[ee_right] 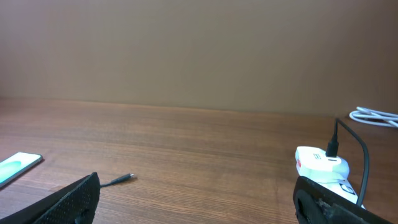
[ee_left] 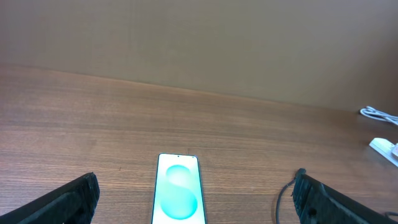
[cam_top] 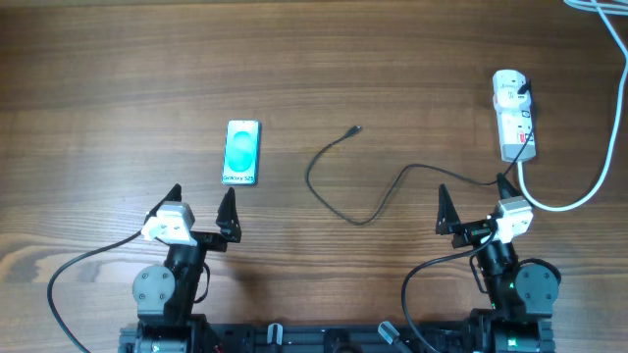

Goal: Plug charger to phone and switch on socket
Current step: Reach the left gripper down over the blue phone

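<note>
Both arms [cam_top: 183,263] [cam_top: 497,257] low and folded, jaws wide.

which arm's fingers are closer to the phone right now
Left. The left fingers stand open just short of the phone, which lies ahead of them. The right fingers are well off to its right, close to the socket.

Robot lab: left arm [cam_top: 175,257], right arm [cam_top: 502,253] at wood-grain table [cam_top: 108,59], plain wall [ee_left: 199,37].

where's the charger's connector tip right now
In the overhead view the charger's connector tip lies on the table near the centre, between the phone to its left and the socket to its right.
</note>
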